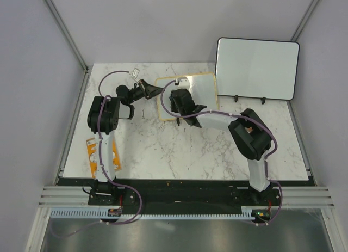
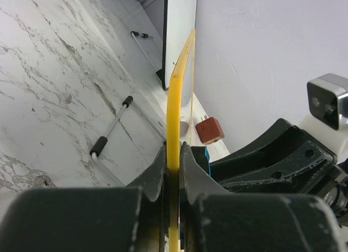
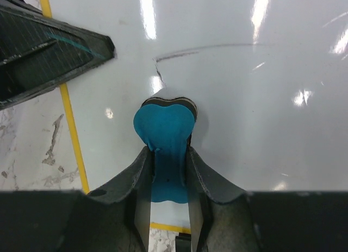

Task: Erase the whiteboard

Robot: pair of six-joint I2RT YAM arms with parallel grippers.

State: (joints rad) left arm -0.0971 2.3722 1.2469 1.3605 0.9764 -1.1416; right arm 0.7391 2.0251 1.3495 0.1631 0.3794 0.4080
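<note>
Your yellow-framed whiteboard (image 1: 204,88) sits on the marble desk (image 1: 179,154), centre toward the back, just left of the bigger black-framed board (image 1: 256,68) standing at the rear right; I can't tell whether yours lies flat or propped. The left tool (image 1: 156,90) is clenched on its left edge: in the left wrist view the fingers (image 2: 155,173) pinch the yellow frame (image 2: 179,72) edge-on, no gap. The right tool (image 1: 179,102) is over the board's left half, grasping a blue eraser (image 3: 165,124). In the right wrist view the eraser's head looks pressed on the white surface (image 3: 244,110), both fingers (image 3: 142,170) tight on its sides. A thin dark stroke (image 3: 206,47) curves across the board just beyond the eraser, apart from it. The left tool (image 3: 43,45) shows in that view's top left, beside the yellow frame line (image 3: 70,116). An orange packet (image 1: 100,154) lies on the desk's left edge, beside the left arm, well apart from the board.
</note>
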